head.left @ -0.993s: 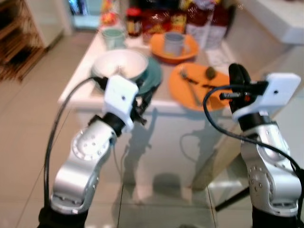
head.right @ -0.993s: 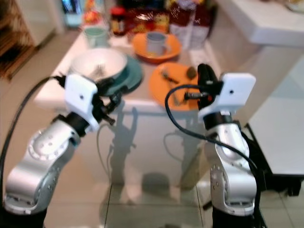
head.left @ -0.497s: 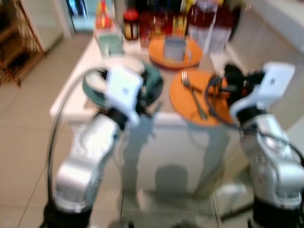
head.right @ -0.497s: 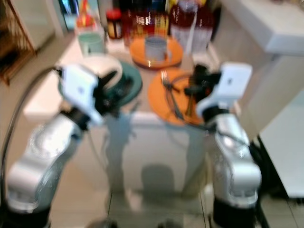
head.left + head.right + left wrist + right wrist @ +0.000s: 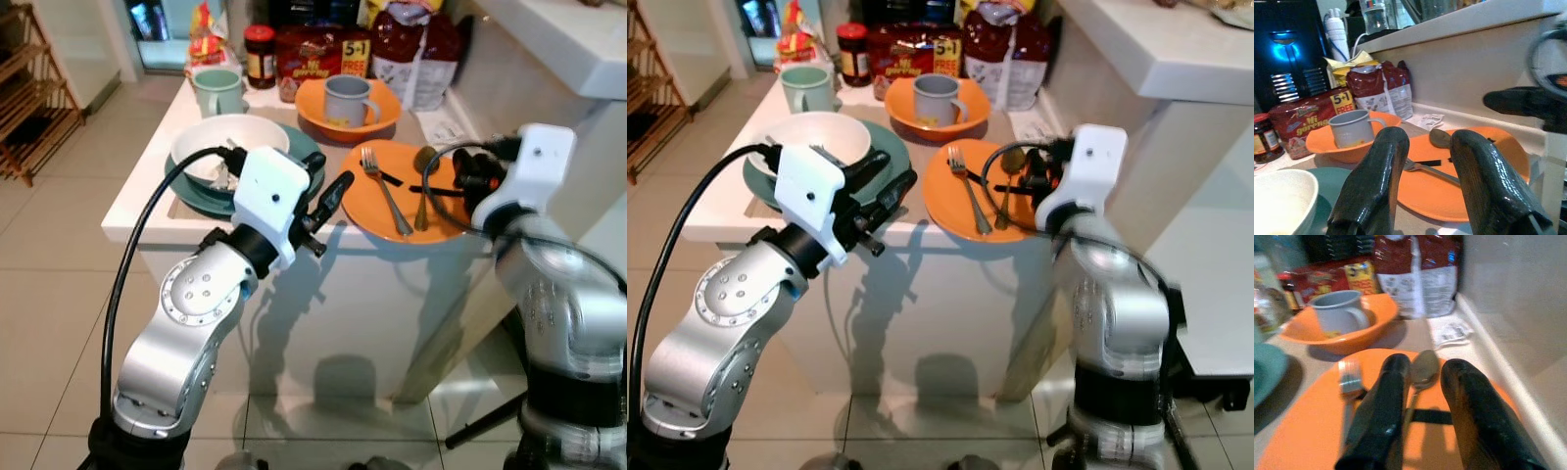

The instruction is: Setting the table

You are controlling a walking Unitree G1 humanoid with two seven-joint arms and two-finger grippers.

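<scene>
Crockery covers a white rectangular table [image 5: 147, 211], and the flat orange round plate [image 5: 377, 211] near its front edge serves as the landmark. On that orange plate lie a silver metal fork [image 5: 384, 188] and a dull metal spoon [image 5: 422, 186], side by side, with the fork toward the robot's left. Two thin black strips also rest on the plate, one by the fork and one by the spoon.

Left of the orange plate sits a teal round plate [image 5: 186, 196] carrying a white ceramic bowl [image 5: 227, 147]. Behind the orange plate stands an orange shallow bowl [image 5: 313, 113] with a grey mug [image 5: 345, 98] inside it. Further back and to the left are a pale green mug [image 5: 217, 90], a dark jar with a red lid [image 5: 260, 54], a red snack box [image 5: 318, 54] and a red and white bag [image 5: 416, 49].

The left end effector [image 5: 333, 196] hovers just left of the orange plate, over the table's front edge, its two black fingers [image 5: 1376, 176] parted and holding nothing. The right end effector [image 5: 1420, 401] hangs over the right side of the orange plate, just above the spoon, with its fingers [image 5: 1469, 411] spread apart and empty.
</scene>
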